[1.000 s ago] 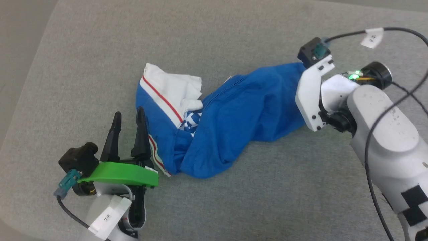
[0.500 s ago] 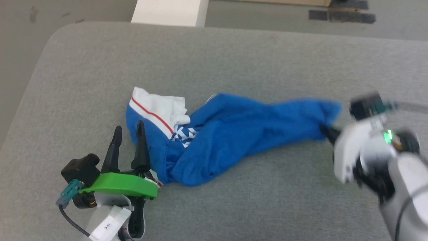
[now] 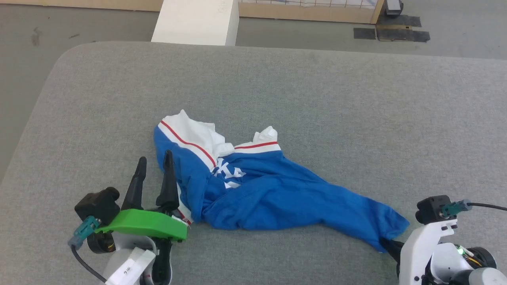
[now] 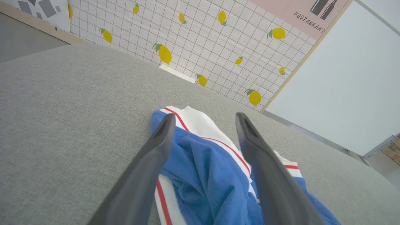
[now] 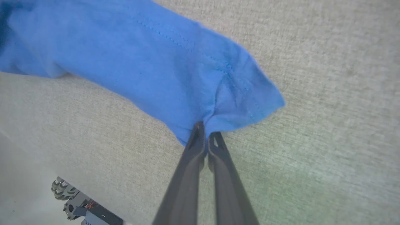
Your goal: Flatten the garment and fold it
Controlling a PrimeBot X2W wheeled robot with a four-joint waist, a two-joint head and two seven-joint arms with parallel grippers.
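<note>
- The right end effector (image 5: pixel 206 132) has swung from the far right of the bench (image 3: pixel 317 99) to its near right side, dragging the garment (image 3: pixel 277 194) by its blue hem. The head camera has also tipped up, so the bench's far edge and the floor beyond it now show.
- The pull has drawn the blue body out long and low toward the near right. A second sleeve (image 3: pixel 263 141), white with a red stripe, has come out beside the first sleeve (image 3: pixel 190 128).
- The right end effector's fingers are pinched tight together on a corner of the hem, with cloth bunched at their tips.
- The left end effector (image 3: pixel 155 158) has kept its place at the garment's left edge. Its fingers are spread wide and hold nothing, and the inner finger is above the cloth.
- The garment lies crumpled on the grey bench, reaching from left of the middle to the near right.
- The white lettering (image 3: pixel 229 174) on the chest is half folded under and cannot be read.
- A pink poster (image 4: pixel 309 18) above a lemon-print wall (image 4: pixel 193 34) reads "RESTAURANT".
- The mark on the white tag (image 3: pixel 128 266) on the left arm is too small to read.
</note>
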